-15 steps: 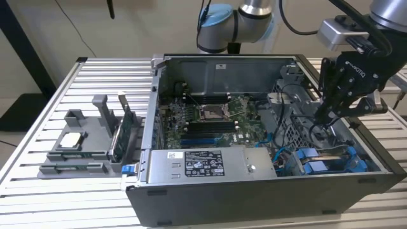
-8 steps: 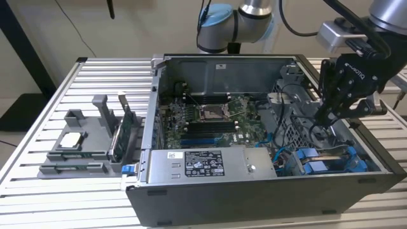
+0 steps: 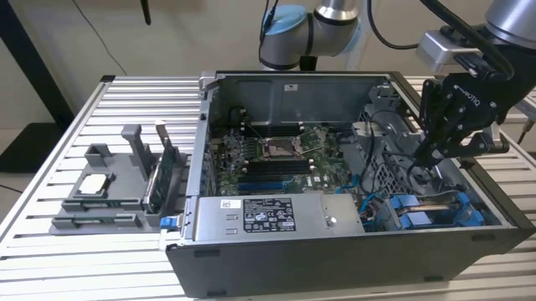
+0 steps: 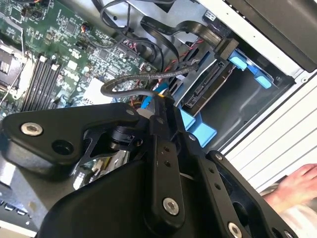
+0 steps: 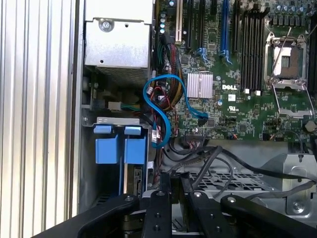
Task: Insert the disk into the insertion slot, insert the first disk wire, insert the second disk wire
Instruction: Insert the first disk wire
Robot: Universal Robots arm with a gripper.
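On the surface [image 3: 50,263], a grey rack [image 3: 109,188] stands at the exterior view's left, then the open case [image 3: 335,269]. At the right, the disk [image 3: 410,210] sits in the slot [image 4: 237,106]. The gripper [image 3: 423,162] hangs just above, near black wires [image 4: 124,82]. Its jaws seem to pinch one of them. The disk looks hard, a bit heavy and easy to hurt, so I think its blue frame is the safe place to hold. The wires look bendy.

Plain cream wall [image 3: 167,37] behind, evenly lit, no hard shadows. A black post [image 3: 35,63] slants across it at the exterior view's left. At the post's foot is a dark patch [image 3: 25,147], possibly floor or a mat. The worktable [image 3: 109,119] is made of ribbed pale metal slats, which look bright in both wrist views.
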